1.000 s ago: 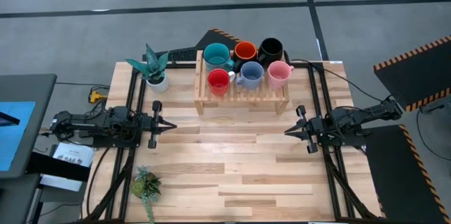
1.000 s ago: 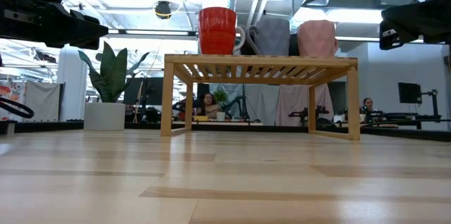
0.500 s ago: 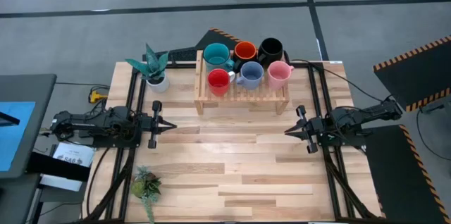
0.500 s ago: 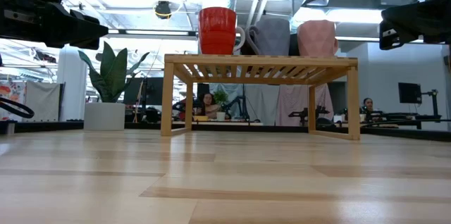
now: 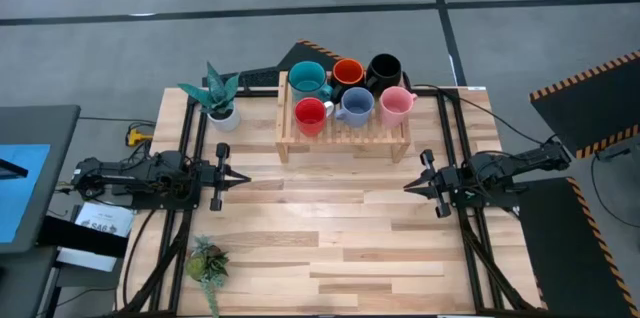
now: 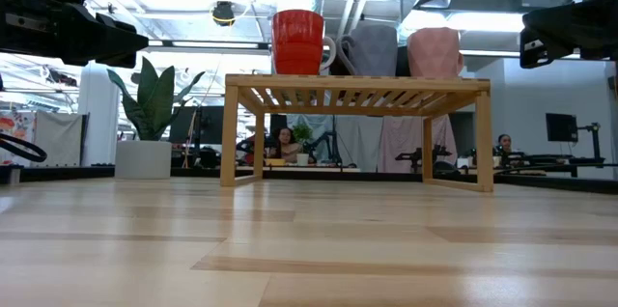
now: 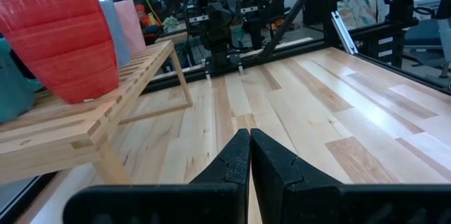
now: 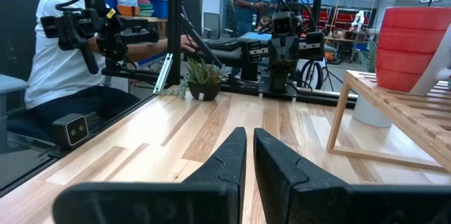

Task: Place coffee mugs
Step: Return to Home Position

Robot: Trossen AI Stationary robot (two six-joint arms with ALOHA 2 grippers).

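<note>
Pale-wood desk: six coffee mugs fill the far-edge shelf; left claw and right claw, both closed and empty, wait at the side edges.

Mugs: 6, all on the shelf, upper centre of the high view. Back row: teal mug, orange mug, black mug. Front row: red mug, blue mug, pink mug.
Shelf: 1.
Plants: 2. Tall plant upper left, low plant lower left.
Table: 1.
Arms: 2. Left arm mid left, right arm mid right.
</note>
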